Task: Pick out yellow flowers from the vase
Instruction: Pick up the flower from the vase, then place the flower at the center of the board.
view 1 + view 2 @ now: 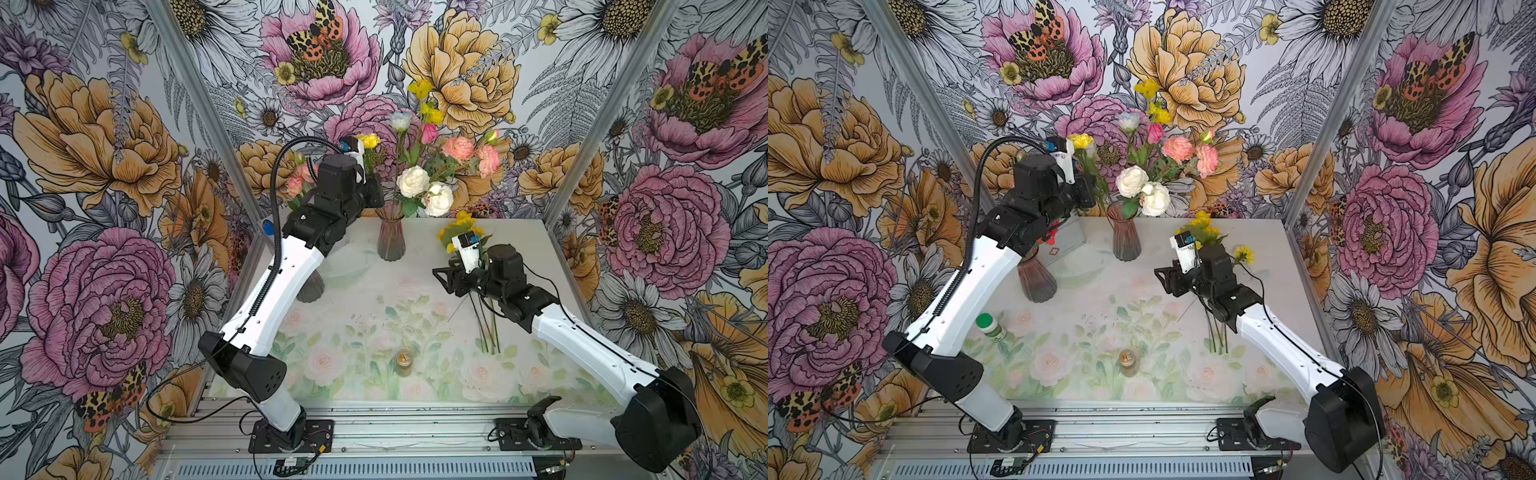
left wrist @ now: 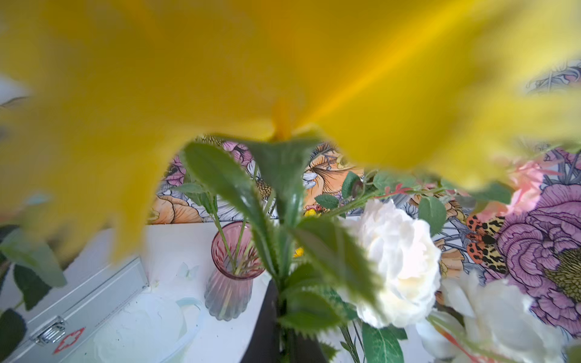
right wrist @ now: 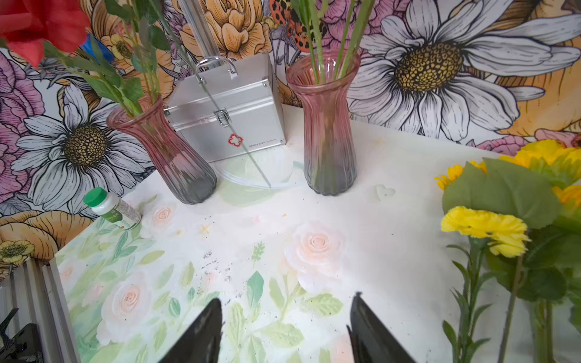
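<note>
Leftmost, a bottle (image 1: 990, 326) with a green cap sits at the left edge of the counter (image 1: 1271, 237). Just behind it stands a pink glass vase (image 1: 1037, 278), partly under the left arm in both top views and holding green stems and a red bloom (image 3: 34, 25). A silver case (image 3: 226, 107) with a red emblem stands at the back between this vase and the middle vase (image 1: 390, 239).

The left pincer (image 2: 283, 327) hangs high beside the middle vase's bouquet, clamped tight on the leafy green stem of a yellow flower (image 1: 369, 140). The ruffled head stands above the pincer, left of the bouquet, and fills most of the left wrist view as a yellow blur. Whether the stem's lower end is clear of the vase mouth I cannot tell.

The middle vase holds white roses (image 1: 413, 180), pink blooms (image 1: 457, 148), and a tall yellow spray (image 1: 432, 115) at the top. A small jar (image 1: 403, 361) stands near the counter's front, roughly in line with that vase.

The right pincer (image 3: 286, 333) hovers well above the counter right of the middle vase, jaws parted with nothing between them. Just to its right, a bunch of yellow flowers (image 3: 485, 226) lies on the counter, heads toward the back wall, stems (image 1: 488, 328) toward the front and partly under the right arm.
</note>
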`<state>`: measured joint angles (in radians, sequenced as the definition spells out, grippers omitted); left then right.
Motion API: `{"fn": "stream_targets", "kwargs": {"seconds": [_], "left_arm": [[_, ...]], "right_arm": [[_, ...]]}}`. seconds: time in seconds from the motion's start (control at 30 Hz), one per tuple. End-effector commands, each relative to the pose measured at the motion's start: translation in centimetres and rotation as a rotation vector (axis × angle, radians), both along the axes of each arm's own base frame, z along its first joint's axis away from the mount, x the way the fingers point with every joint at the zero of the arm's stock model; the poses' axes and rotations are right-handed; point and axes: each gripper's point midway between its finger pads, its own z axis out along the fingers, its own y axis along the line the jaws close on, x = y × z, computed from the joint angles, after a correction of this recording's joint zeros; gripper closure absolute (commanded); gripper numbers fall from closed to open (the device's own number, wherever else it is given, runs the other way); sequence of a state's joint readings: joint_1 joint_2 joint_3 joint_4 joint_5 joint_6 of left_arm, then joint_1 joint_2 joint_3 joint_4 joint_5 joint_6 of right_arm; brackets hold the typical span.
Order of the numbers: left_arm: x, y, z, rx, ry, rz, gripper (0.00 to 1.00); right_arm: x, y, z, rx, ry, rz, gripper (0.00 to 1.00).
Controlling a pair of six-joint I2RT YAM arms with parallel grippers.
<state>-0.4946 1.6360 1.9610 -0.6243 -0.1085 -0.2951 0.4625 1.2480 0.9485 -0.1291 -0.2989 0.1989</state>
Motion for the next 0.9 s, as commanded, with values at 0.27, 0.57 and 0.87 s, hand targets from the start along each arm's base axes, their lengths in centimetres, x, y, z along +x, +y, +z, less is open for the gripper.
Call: {"fn": "stream_targets", "kwargs": {"seconds": [0.27, 0.57, 0.87], "left_arm": [[-3.7, -4.5, -4.8, -0.117, 0.186, -0.133, 1.00], [-5.0, -4.9, -6.9, -0.134, 0.252, -0.150, 1.00], [-5.8, -5.1, -8.5, -0.134, 0.290, -0.144, 1.00]], "right_arm": [[0.2, 2.7, 4.4, 0.143, -0.127, 0.085, 0.36], [1.1, 5.3, 4.9, 0.215, -0.124, 0.133, 0.36], [1.3, 8.9, 5.2, 0.211, -0.121, 0.190, 0.39]]}}
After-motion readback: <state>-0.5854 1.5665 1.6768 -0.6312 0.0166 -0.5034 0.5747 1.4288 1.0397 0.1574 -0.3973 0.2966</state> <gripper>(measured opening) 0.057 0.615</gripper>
